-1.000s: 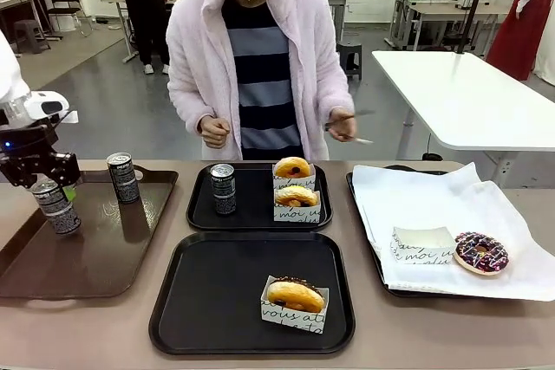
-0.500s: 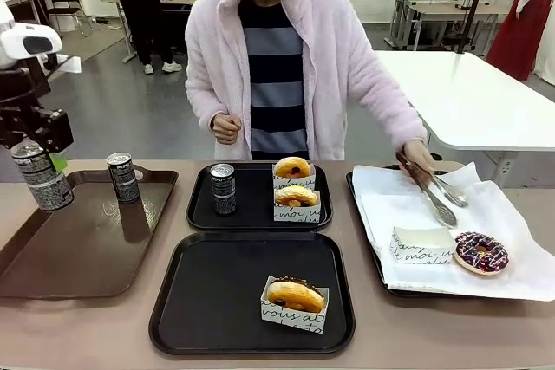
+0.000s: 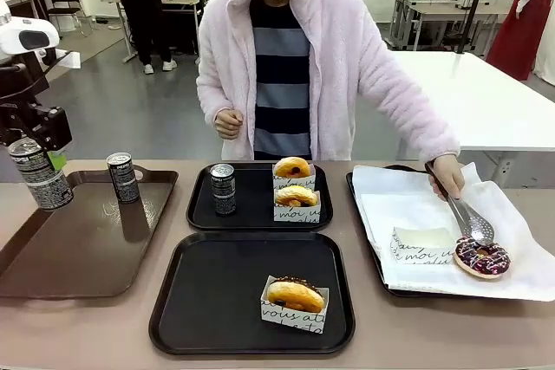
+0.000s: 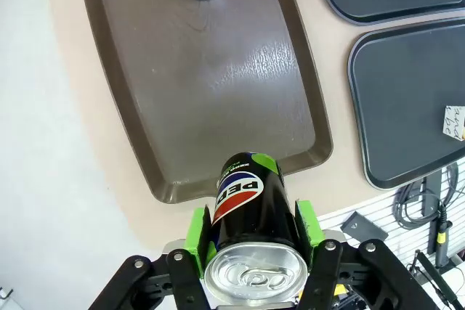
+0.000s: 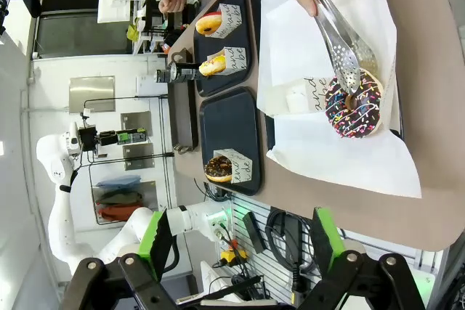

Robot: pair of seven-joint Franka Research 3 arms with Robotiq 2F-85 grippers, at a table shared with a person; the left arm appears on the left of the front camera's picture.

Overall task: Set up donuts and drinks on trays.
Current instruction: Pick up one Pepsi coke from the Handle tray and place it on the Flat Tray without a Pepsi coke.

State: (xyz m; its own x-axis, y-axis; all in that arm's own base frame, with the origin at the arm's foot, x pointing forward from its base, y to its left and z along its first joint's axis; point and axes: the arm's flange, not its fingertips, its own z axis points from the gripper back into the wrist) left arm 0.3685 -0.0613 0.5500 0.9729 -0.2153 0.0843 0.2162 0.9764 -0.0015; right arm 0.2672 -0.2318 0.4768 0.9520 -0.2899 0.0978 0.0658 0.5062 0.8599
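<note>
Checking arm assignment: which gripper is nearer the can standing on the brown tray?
Left. The left gripper, holding another can, hangs just left of the standing can; the right gripper is across by the paper-lined tray.
</note>
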